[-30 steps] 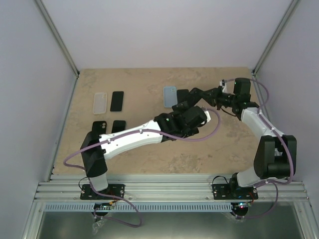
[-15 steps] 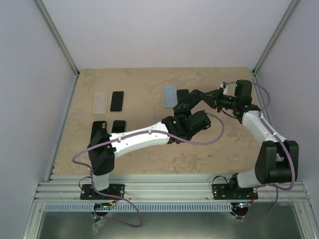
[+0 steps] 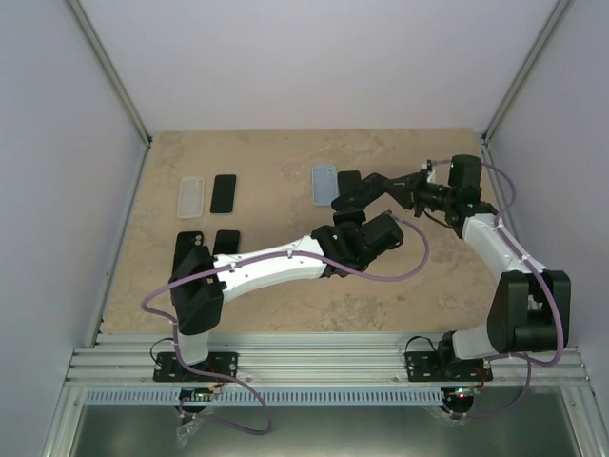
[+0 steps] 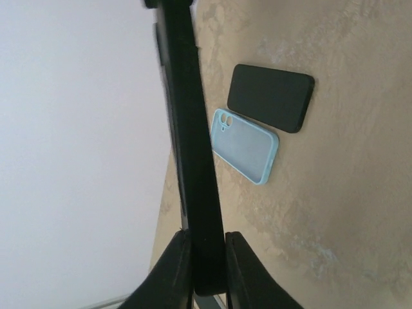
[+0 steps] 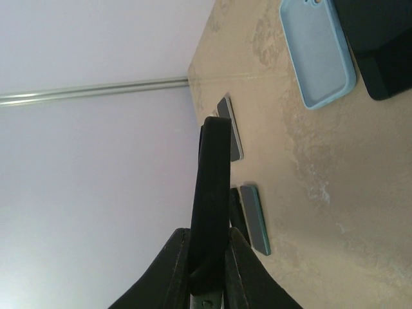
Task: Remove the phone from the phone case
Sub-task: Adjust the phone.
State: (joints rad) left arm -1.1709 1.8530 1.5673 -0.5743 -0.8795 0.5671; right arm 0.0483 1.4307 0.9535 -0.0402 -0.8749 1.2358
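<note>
A black phone case [image 3: 365,188] with the phone in it hangs in the air above the table's back right, held edge-on between both arms. My left gripper [image 3: 350,211] is shut on one end of it; in the left wrist view the black case [image 4: 190,129] runs up from between the fingers [image 4: 174,270], with a thin grey edge along its left side. My right gripper [image 3: 386,184] is shut on the other end, where the case [image 5: 212,187] stands pinched between the fingers [image 5: 175,270]. Whether the phone has come apart from the case does not show.
Flat on the table under the held case lie a light blue case [image 3: 324,183] and a black phone [image 4: 271,96]. At the left are a clear case [image 3: 191,197], a black phone [image 3: 224,193], a black case [image 3: 189,238] and another black phone [image 3: 226,240].
My left gripper stood open and has closed on the black case. The left arm has reached a little further back. The right arm has barely moved.
</note>
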